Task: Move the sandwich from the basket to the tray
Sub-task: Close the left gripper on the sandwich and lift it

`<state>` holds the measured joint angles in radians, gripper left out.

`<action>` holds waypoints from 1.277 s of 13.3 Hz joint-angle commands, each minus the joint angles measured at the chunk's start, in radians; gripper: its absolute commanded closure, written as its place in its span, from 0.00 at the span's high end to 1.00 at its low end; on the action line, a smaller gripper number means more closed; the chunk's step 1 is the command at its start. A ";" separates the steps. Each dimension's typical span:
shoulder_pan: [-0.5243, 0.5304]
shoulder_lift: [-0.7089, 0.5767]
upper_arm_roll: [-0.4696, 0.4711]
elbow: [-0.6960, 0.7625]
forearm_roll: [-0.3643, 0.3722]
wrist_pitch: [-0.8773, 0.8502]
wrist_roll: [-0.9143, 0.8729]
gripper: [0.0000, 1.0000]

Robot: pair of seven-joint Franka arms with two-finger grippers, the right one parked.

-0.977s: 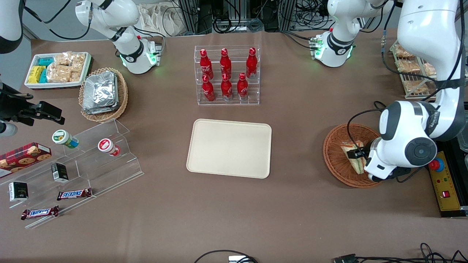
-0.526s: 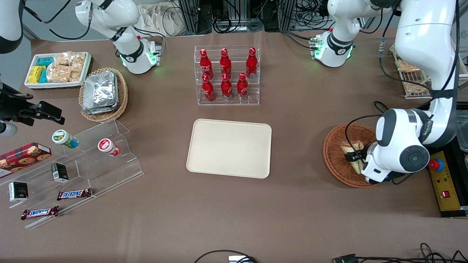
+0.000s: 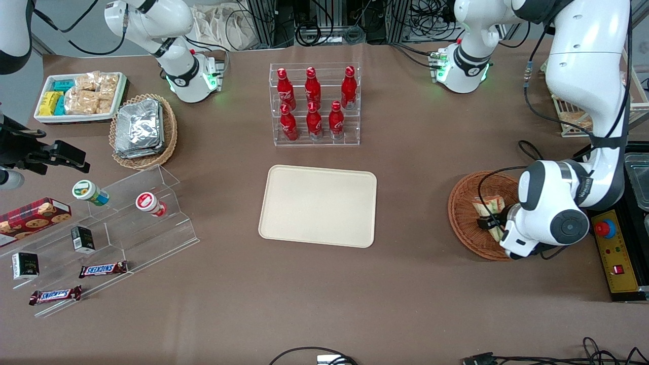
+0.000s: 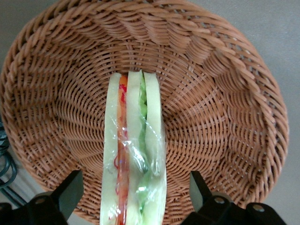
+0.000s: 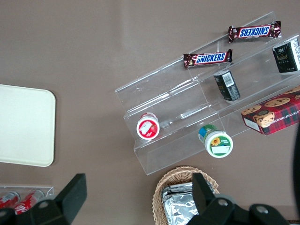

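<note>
The sandwich (image 4: 133, 154), a plastic-wrapped wedge of white bread with green and orange-pink layers, stands on edge in the reddish-brown wicker basket (image 4: 225, 117). My left arm's gripper (image 4: 136, 190) is open and straddles it, one black finger (image 4: 70, 190) on each flank with a gap to the bread. In the front view the sandwich (image 3: 488, 206) shows partly under the gripper (image 3: 488, 223), inside the basket (image 3: 462, 217) toward the working arm's end of the table. The cream tray (image 3: 318, 205) lies bare at mid-table.
A clear rack of red bottles (image 3: 314, 104) stands farther from the front camera than the tray. A yellow control box with a red button (image 3: 612, 243) sits beside the basket. Acrylic shelves with snacks (image 3: 116, 228) and a foil-packet basket (image 3: 143, 130) lie toward the parked arm's end.
The gripper has sunk lower into the basket and shifted slightly nearer the front camera, covering more of the sandwich. The sandwich and basket have not moved.
</note>
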<state>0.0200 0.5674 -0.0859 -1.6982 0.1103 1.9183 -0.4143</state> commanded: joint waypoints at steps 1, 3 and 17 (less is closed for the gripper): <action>0.003 -0.014 -0.002 -0.055 -0.009 0.054 -0.011 1.00; 0.003 -0.015 -0.002 -0.089 -0.008 0.091 -0.011 1.00; -0.002 -0.181 -0.008 -0.087 -0.014 0.041 0.227 0.10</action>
<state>0.0180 0.4723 -0.0914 -1.7714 0.1103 1.9939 -0.2744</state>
